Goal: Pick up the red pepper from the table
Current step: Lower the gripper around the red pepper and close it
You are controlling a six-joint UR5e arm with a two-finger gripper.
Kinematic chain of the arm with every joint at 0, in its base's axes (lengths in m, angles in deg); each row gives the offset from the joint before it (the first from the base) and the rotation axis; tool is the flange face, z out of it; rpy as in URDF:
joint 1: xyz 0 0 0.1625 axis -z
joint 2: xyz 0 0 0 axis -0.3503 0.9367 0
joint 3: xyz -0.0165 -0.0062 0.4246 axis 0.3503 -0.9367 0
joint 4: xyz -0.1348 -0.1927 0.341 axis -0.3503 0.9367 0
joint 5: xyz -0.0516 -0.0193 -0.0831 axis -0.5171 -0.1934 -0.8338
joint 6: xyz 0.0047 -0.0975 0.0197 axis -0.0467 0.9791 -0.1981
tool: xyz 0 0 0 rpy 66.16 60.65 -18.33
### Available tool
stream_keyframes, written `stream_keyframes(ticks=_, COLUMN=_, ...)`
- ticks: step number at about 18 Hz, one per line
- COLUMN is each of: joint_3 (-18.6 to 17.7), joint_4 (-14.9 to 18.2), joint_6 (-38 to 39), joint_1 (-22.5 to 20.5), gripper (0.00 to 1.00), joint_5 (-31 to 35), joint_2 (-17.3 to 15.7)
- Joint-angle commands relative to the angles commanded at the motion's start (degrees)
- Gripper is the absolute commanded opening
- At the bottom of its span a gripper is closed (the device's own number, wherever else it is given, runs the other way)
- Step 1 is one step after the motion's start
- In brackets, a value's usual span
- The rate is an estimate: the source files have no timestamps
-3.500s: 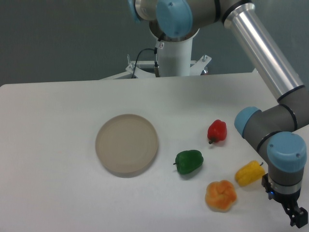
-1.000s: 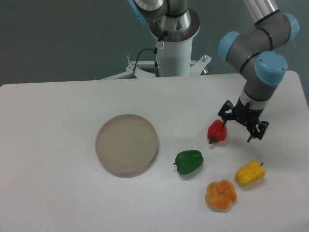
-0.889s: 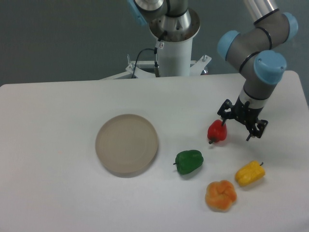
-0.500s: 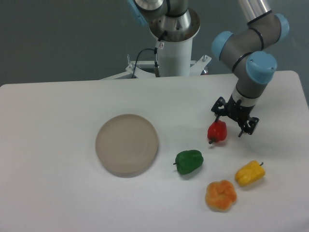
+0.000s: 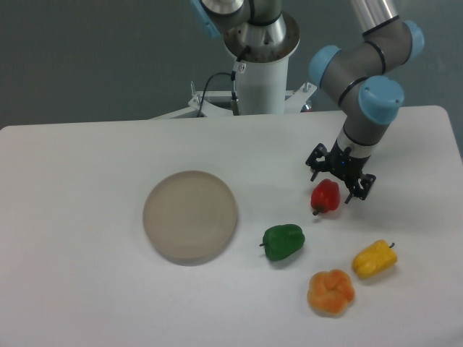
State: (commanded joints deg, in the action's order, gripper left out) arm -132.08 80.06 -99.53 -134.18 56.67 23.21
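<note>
The red pepper (image 5: 325,196) lies on the white table (image 5: 87,289), right of centre, with its dark stem pointing down-left. My gripper (image 5: 335,183) hangs just above and behind it, open, one fingertip to the pepper's upper left and the other to its right. Nothing is held between the fingers. I cannot tell from this view how far above the pepper the fingertips are.
A green pepper (image 5: 283,241) lies below-left of the red one. A yellow pepper (image 5: 374,259) and an orange pepper (image 5: 331,292) sit near the front right. A round beige plate (image 5: 190,215) rests left of centre. The robot's base (image 5: 260,79) stands at the table's back edge.
The arm has swung in from the front right corner and moved left over the red pepper. Over the last second the gripper shifted left. The pepper has stayed put.
</note>
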Motion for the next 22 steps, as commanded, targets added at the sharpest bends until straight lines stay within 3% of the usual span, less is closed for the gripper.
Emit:
stream_keyframes(ticks=13, joint_3=0.4, joint_4=-0.4, joint_6=-0.4, joint_1=0.2, gripper=1.00, joint_5=-0.5, joint_2=1.6)
stream_keyframes(ticks=14, joint_3=0.3, joint_4=-0.4, joint_6=-0.4, joint_1=0.2, gripper=0.95, joint_5=-0.9, joint_2=1.5)
stream_keyframes(ticks=15, joint_3=0.2, joint_4=-0.3, joint_6=-0.4, joint_1=0.2, gripper=0.70, joint_5=-1.0, joint_2=1.3)
stream_keyframes(ticks=17, joint_3=0.3, joint_4=-0.4, joint_6=-0.6, joint_1=0.2, gripper=0.51, joint_5=-1.0, joint_2=1.2)
stream_keyframes(ticks=22, joint_3=0.7, joint_4=-0.3, joint_6=-0.8, joint_1=0.1, gripper=0.36, joint_5=-1.0, joint_2=1.0)
